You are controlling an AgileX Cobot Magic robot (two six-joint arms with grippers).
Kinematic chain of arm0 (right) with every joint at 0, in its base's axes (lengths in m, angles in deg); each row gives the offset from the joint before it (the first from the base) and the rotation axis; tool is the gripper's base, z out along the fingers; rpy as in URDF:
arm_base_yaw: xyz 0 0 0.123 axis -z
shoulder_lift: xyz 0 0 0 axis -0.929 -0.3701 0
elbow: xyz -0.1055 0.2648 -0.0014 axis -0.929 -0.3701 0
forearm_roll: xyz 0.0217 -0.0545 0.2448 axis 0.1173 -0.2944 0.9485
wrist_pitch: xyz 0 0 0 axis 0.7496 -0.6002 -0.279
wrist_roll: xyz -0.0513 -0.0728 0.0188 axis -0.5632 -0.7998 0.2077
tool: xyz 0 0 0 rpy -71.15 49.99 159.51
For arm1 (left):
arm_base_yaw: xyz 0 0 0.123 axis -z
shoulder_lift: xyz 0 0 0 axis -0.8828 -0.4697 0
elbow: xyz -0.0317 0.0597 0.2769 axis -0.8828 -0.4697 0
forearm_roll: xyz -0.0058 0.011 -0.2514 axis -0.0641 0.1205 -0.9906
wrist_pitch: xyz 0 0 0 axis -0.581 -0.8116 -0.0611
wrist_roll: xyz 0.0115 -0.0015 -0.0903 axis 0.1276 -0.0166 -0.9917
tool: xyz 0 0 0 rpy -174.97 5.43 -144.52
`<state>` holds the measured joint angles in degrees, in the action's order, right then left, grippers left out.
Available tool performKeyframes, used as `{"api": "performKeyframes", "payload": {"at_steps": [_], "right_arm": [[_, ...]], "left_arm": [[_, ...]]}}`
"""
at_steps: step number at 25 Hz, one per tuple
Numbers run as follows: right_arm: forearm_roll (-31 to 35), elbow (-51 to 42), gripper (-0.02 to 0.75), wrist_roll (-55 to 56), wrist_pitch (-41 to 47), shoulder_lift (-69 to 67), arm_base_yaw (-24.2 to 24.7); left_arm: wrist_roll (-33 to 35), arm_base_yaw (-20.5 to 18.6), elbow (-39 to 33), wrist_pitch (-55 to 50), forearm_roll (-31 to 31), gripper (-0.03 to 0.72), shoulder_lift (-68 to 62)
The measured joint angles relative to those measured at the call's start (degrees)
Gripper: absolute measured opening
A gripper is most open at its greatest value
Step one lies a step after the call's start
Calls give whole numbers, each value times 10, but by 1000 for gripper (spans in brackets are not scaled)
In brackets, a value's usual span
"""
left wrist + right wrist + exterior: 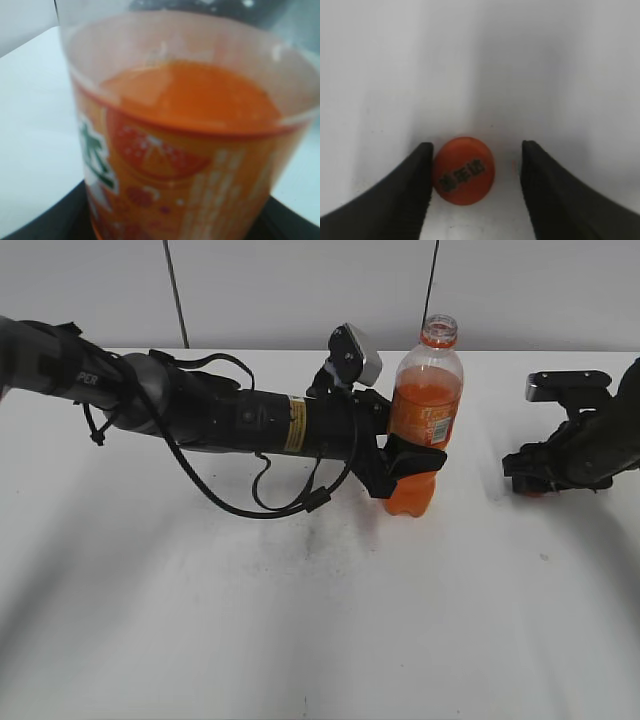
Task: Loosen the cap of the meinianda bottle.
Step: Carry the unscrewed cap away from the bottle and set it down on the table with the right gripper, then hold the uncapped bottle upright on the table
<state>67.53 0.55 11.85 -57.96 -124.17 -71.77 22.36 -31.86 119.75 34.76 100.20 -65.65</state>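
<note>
The meinianda bottle (425,410) stands upright on the white table, clear plastic with orange drink and an orange label; its neck is bare, with no cap on it. My left gripper (405,462) is shut on the bottle's lower body. The bottle fills the left wrist view (185,150), blurred. The cap (463,170), small, round and orange with dark marks on top, lies flat on the table between the fingers of my right gripper (476,172). That gripper is open; the cap touches its left finger and is apart from the right one. In the exterior view my right gripper (528,478) rests low at the right.
The white table (300,620) runs to a pale wall behind. My left arm with its loose black cables (250,480) stretches across the left half. Two dark cords hang down the wall.
</note>
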Motion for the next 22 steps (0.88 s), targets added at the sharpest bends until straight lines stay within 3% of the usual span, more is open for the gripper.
{"api": "performKeyframes", "payload": {"at_steps": [3, 5, 10, 14, 16, 22], "right_arm": [[0, 0, 571, -1, 8, 1, 0], [0, 0, 594, -1, 16, 3, 0], [0, 0, 596, -2, 42, 18, 0], [0, 0, 596, -2, 45, 44, 0], [0, 0, 596, -2, 47, 53, 0], [0, 0, 596, -2, 55, 77, 0]], "left_arm": [[0, 0, 0, 0, 0, 419, 0], [0, 0, 0, 0, 0, 419, 0], [0, -1, 0, 0, 5, 432, 0], [-3, -8, 0, -9, 37, 584, 0], [-7, -16, 0, -3, 55, 622, -1], [-38, -54, 0, 17, 120, 620, -1]]}}
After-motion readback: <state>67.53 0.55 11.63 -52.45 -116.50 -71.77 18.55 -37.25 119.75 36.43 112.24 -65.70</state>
